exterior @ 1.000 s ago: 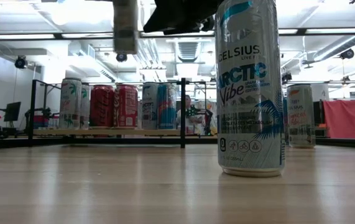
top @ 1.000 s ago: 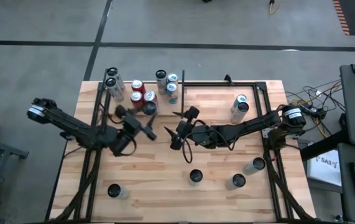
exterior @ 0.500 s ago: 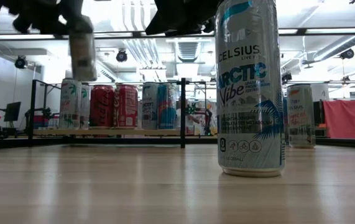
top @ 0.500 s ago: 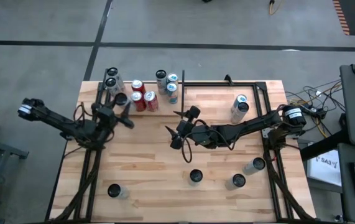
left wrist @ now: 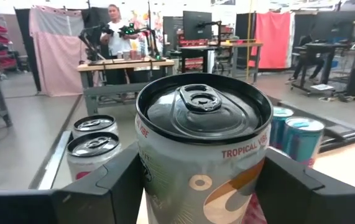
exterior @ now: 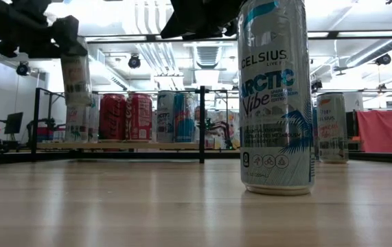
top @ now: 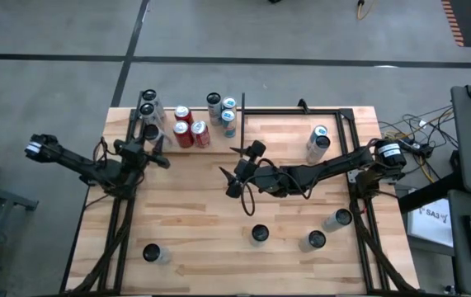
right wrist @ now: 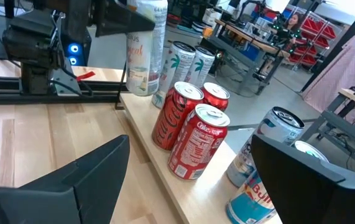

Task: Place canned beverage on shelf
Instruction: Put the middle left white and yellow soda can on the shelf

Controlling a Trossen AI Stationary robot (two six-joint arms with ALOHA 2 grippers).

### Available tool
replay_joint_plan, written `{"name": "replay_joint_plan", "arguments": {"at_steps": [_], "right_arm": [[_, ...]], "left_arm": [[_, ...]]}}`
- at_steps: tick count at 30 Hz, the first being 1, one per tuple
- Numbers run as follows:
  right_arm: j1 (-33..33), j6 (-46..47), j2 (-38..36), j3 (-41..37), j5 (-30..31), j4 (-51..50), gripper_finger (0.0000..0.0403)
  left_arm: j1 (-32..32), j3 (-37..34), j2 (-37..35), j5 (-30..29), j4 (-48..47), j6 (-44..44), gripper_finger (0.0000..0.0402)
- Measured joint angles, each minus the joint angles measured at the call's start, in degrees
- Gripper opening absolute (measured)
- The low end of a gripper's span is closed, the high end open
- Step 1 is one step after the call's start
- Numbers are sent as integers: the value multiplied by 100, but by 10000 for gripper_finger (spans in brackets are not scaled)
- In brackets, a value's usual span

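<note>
The left gripper [top: 150, 137] is clamped on a pale "Tropical Vibe" can [left wrist: 202, 155], one finger pressed to each side of it. In the low view the can [exterior: 76, 75] hangs upright in the air above the shelf [exterior: 113, 145], at its left end, near two pale palm-print cans [top: 148, 106] standing there. Three red Coke cans [right wrist: 189, 127] and some blue-and-silver cans [top: 221, 109] also stand on the shelf. The right gripper [top: 233, 175] hovers spread wide and empty over the middle of the desk [top: 219, 231], well apart from the shelf.
</note>
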Motion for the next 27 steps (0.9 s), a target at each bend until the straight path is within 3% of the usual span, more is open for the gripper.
{"name": "replay_joint_plan", "arguments": {"at_steps": [19,27], "right_arm": [[0,13,0,0,-13,34,326],[0,-4,-4,87,-22,22,326]], "left_arm": [[626,-812,27,27,-44,-802,233],[1049,-814,115,409,-46,-955,233]]}}
